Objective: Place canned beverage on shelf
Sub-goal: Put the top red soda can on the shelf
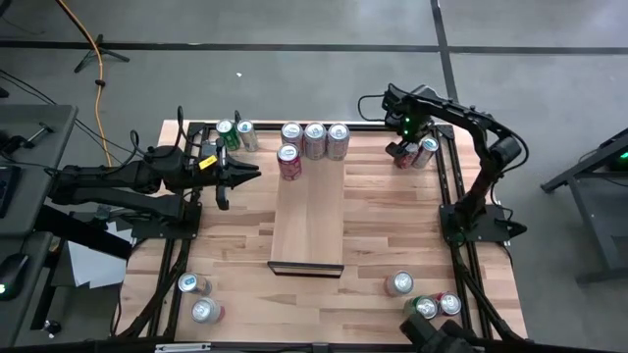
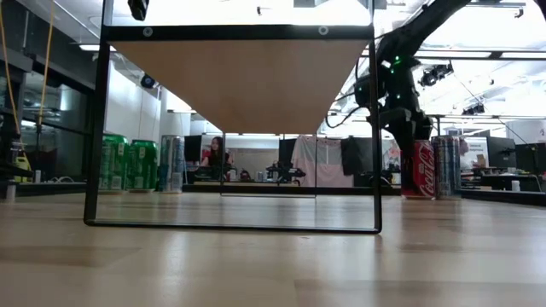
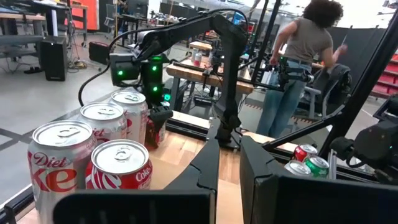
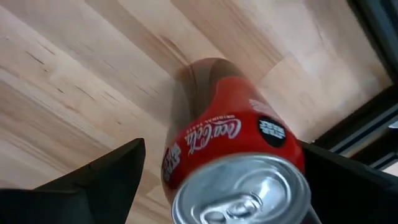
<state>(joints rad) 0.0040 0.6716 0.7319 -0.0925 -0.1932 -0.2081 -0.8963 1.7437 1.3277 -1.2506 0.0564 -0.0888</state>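
The right gripper (image 4: 221, 180), jaws spread wide and not clamped, straddles an upright red can (image 4: 230, 158) lettered "Coca-Cola Original Taste" in the right wrist view, at the table's far right corner (image 1: 404, 157) well apart from the shelf (image 1: 308, 221), while the closed left gripper (image 1: 247, 175) waits beside "Diet Coke" cans (image 3: 59, 165).

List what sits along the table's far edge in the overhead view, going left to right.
Two green cans → silver can → three cans at the shelf's far end → right hand over a red can → silver can.
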